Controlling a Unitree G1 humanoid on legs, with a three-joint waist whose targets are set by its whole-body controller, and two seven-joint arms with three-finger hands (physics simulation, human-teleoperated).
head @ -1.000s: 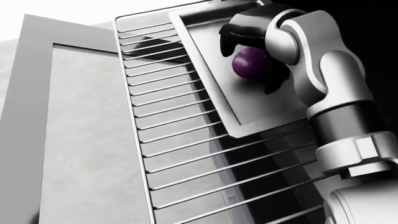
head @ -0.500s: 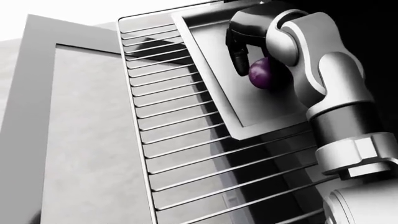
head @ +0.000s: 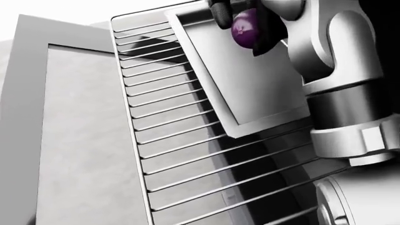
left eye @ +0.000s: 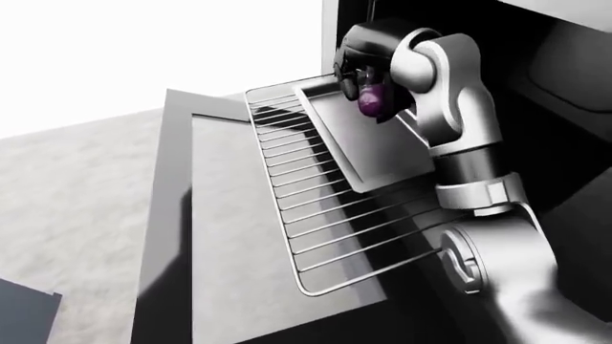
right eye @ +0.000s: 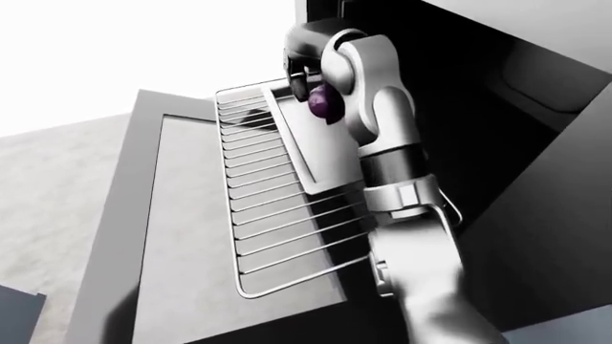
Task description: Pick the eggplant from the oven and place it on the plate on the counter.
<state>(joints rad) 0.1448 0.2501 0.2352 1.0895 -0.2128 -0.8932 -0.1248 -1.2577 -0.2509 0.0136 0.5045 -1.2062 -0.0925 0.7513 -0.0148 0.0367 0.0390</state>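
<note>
The purple eggplant (head: 245, 29) hangs just above the top end of a grey baking tray (head: 250, 89), which lies on the pulled-out wire oven rack (head: 169, 122). My right hand (head: 241, 28) is shut on the eggplant, with dark fingers (head: 220, 14) wrapped over its left side and one below it. In the left-eye view the eggplant (left eye: 371, 102) shows in the right hand (left eye: 367, 97) at the mouth of the oven. No plate or counter shows in any view. My left hand is out of sight.
The open oven door (left eye: 220, 236) lies flat below the rack, on its left. The dark oven cavity (left eye: 536, 86) fills the right side behind my right arm (left eye: 459, 122). Grey floor (left eye: 67, 186) spreads to the left. A dark blue corner (left eye: 24, 315) sits at bottom left.
The right hand's fingers closed round the eggplant and carried it up the view, off the tray's surface. The view itself shifted slightly.
</note>
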